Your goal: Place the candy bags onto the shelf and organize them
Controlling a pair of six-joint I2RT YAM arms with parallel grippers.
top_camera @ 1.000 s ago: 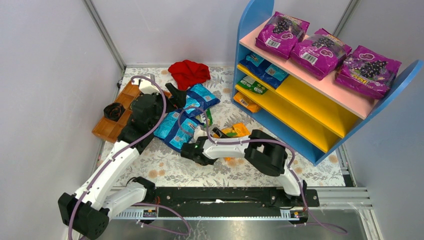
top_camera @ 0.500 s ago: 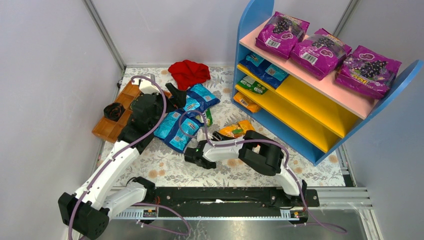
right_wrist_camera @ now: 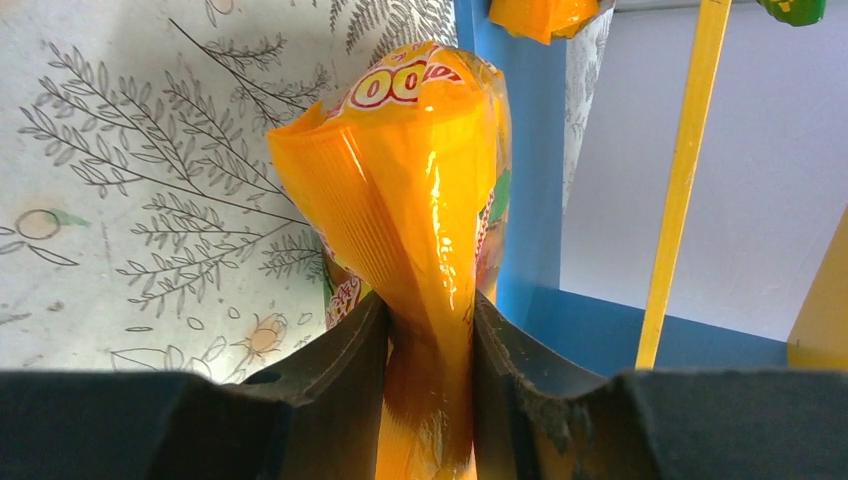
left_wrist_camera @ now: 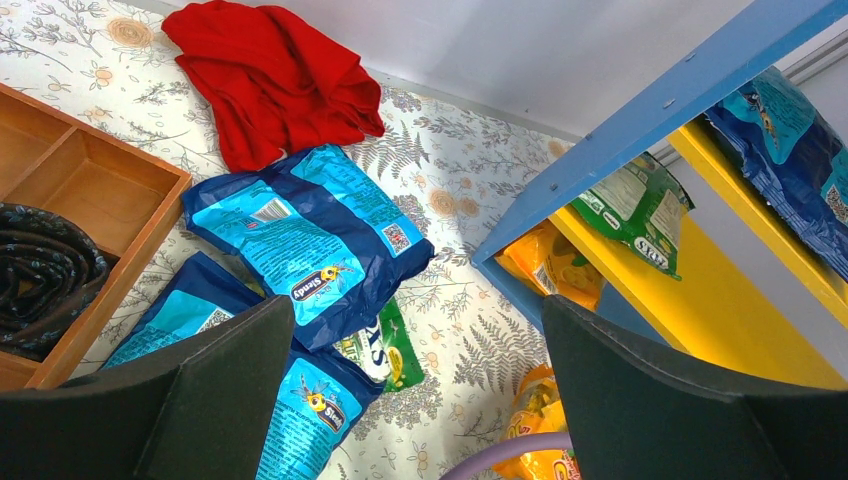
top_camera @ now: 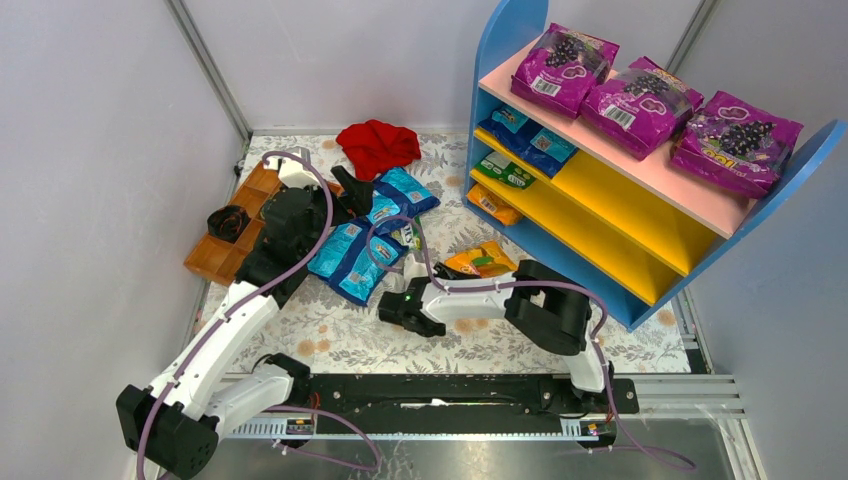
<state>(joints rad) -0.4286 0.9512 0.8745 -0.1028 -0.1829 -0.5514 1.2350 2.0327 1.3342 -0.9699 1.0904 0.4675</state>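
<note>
- Top external view: the shelf [top_camera: 620, 205] stands on the right of the desk [top_camera: 330, 330]. Its middle boards carry shelved blue bags [top_camera: 527, 137] and a shelved green bag [top_camera: 505, 170]; a shelved orange bag [top_camera: 492, 203] lies on the lowest board, and magenta bags [top_camera: 640, 100] sit on the pink top.
- Just in front of the shelf's far end, the right claw [top_camera: 443, 271] holds the orange bag [top_camera: 483, 260].
- Left of the shelf lie loose blue bags [top_camera: 350, 255] with a loose green bag [top_camera: 410, 236] among them. The left claw [top_camera: 350, 190] is over them, the red cloth [top_camera: 378, 145] lies behind, and the wooden tray [top_camera: 235, 240] is farthest from the shelf.
- Left wrist view: the left claw [left_wrist_camera: 417, 310] is spread wide with nothing between its fingers [left_wrist_camera: 230, 370]. Below it one loose blue bag [left_wrist_camera: 305, 230] overlaps the loose green bag [left_wrist_camera: 385, 350], left of the shelf's blue side panel [left_wrist_camera: 640, 120].
- Right wrist view: the right claw [right_wrist_camera: 430, 330] is pinching the orange bag [right_wrist_camera: 430, 200] by its crimped end, the fingers [right_wrist_camera: 340, 370] pressed into the foil. The bag's far end points at the shelf's blue base [right_wrist_camera: 535, 150].
</note>
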